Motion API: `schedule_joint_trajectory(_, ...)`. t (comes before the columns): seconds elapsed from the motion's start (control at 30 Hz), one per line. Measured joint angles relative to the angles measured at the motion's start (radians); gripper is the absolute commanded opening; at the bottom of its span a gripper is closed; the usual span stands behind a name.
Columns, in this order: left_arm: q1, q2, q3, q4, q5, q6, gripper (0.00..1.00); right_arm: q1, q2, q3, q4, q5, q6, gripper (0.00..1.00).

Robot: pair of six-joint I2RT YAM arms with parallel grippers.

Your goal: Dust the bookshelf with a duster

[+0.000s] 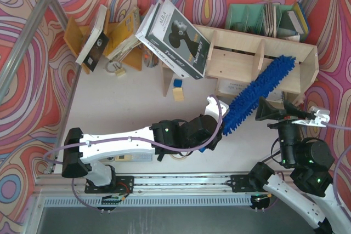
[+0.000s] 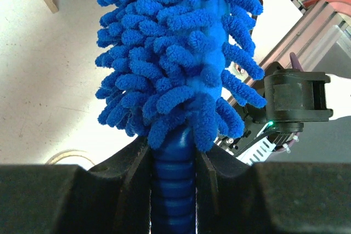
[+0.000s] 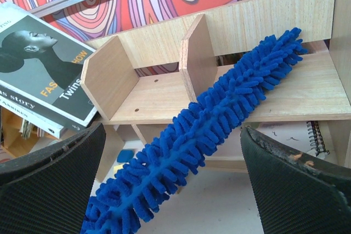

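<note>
The left hand (image 2: 173, 160) is clamped on the duster's dark blue ribbed handle (image 2: 174, 190), one finger on each side, at the bottom centre of the left wrist view. From there the duster (image 1: 258, 92) slants up and to the right in the top view. Its fluffy blue head lies over the front edge of the bookshelf (image 1: 236, 61), with the tip above the right compartment's board. The right hand (image 3: 173, 163) stands wide apart and holds nothing, at the lower right of the top view, facing the shelf front. A stack of large books (image 1: 175, 39) leans on the shelf's left end above the pale tabletop (image 1: 137, 97).
</note>
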Motion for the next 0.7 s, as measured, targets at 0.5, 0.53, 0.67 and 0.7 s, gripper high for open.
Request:
schedule_joint_trajectory(0.5,-0.004,0.000,0.001,-0.010,-0.001,0.003,0.00,0.000,-0.008,0.034,-0.006,0.011,-0.001,0.99)
schedule_joint_trajectory(0.53,-0.005,0.000,0.001,-0.008,-0.001,0.003,0.00,0.000,-0.008,0.042,-0.006,0.011,-0.001,0.99)
schedule_joint_trajectory(0.67,-0.006,0.000,0.005,0.014,-0.001,0.004,0.00,0.000,-0.008,0.071,-0.006,0.011,-0.001,0.99)
schedule_joint_trajectory(0.7,-0.008,0.000,0.009,0.022,-0.001,0.004,0.00,0.000,-0.008,0.077,-0.006,0.011,-0.001,0.99)
